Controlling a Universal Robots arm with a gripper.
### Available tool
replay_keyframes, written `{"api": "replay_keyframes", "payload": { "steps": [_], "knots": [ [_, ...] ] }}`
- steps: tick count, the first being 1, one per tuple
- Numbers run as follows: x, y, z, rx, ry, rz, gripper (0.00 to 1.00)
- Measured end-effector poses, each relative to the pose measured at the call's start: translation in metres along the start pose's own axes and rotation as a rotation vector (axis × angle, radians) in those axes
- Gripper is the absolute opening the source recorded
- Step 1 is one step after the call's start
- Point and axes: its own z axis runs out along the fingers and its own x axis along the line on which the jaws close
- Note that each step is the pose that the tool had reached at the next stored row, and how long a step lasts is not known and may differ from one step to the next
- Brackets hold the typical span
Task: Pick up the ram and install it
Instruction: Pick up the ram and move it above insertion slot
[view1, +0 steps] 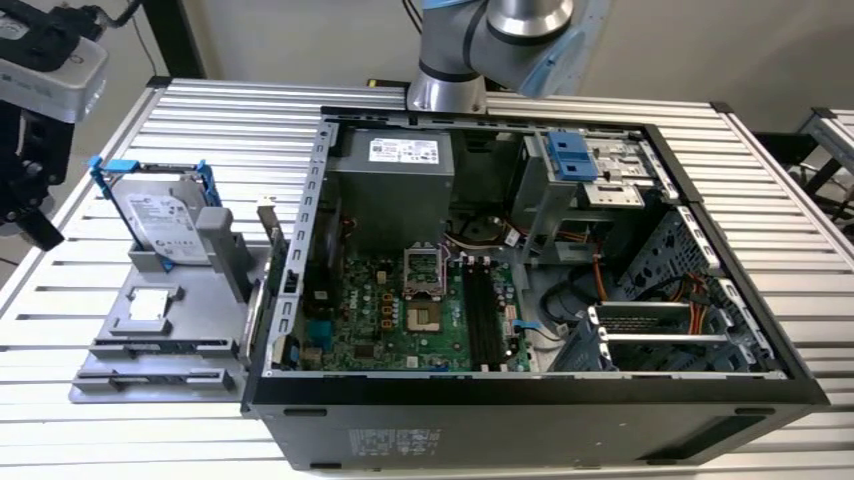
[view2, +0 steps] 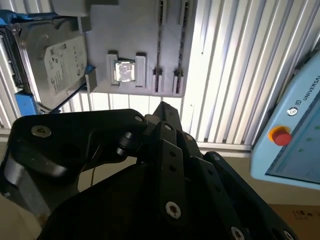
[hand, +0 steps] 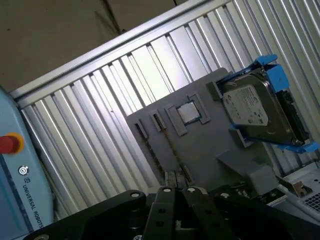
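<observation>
The ram (view1: 167, 347) stands on its long edge in a groove of the gray tray (hand: 200, 145). It lies ahead of the end effector (hand: 176, 194) and well apart from it. The end effector is closed. It has no hold on the ram, which sits in the tray.

The step in hand appears to be the approach for pick-up.
- Centre the end effector over the middle of the ram's length.
- Turn it so that it closes across the two flat faces, not along the stick.
- Descend straight and lift straight along the groove; a tilted pull will probably bind the ram against the groove walls.
- Keep clear of the processor chip (hand: 189, 114) just beside the groove and of the hard drive (hand: 255, 110) beyond it.

In the second wrist view the ram (view2: 160, 40) looks like a thin, dark, straight strip. Its chips cannot be made out.

The tray rests on the slatted desk (view1: 134, 440) beside the open computer case (view1: 534, 385). The memory slots (view1: 483, 320) lie inside the case.
</observation>
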Motion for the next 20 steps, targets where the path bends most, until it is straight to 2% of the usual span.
{"api": "replay_keyframes", "payload": {
  "steps": [12,16,20],
  "knots": [
    [0.0,0.0,0.0,-0.0063,0.0102,-0.21,0.0],
    [0.0,0.0,0.0,0.0028,0.0063,-0.273,0.0],
    [0.0,-0.0001,0.0006,0.012,0.0051,-0.345,0.0]
  ]
}}
